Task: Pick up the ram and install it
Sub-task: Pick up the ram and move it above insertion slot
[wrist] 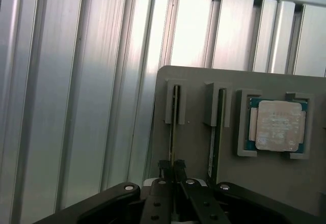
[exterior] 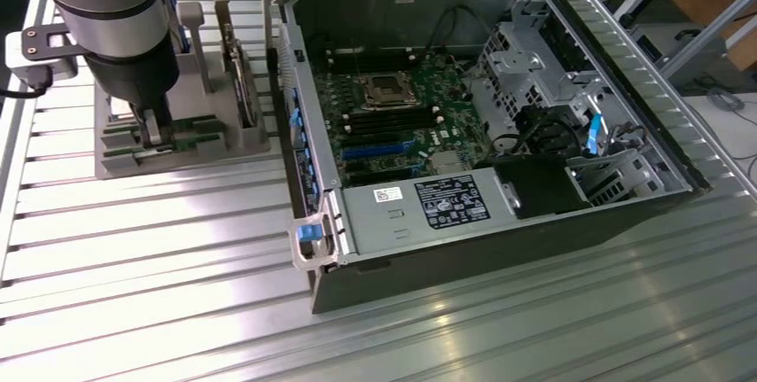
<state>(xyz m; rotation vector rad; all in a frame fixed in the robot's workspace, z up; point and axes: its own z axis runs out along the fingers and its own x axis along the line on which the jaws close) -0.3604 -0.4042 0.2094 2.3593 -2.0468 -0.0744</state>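
The ram (wrist: pixel 174 113) stands on edge in a slot of the grey holder (wrist: pixel 196 96), a thin green stick seen from above. My gripper (wrist: pixel 172 168) is shut on it, one black finger pressed against each side of the stick, which still sits in its slot. A second ram stick (wrist: pixel 218 127) stands in the neighbouring slot, untouched. In the exterior view my gripper (exterior: pixel 154 134) reaches straight down into the holder (exterior: pixel 177 159) at the exterior view's left, apart from the open computer case (exterior: pixel 473 116).
A square silver CPU (wrist: pixel 277 124) lies in a recess of the holder beside the sticks. A card with a metal bracket (exterior: pixel 237 72) stands between my arm and the case. The motherboard's black memory slots (exterior: pixel 385 120) lie inside the case. Ribbed aluminium table (exterior: pixel 154 293) all around.
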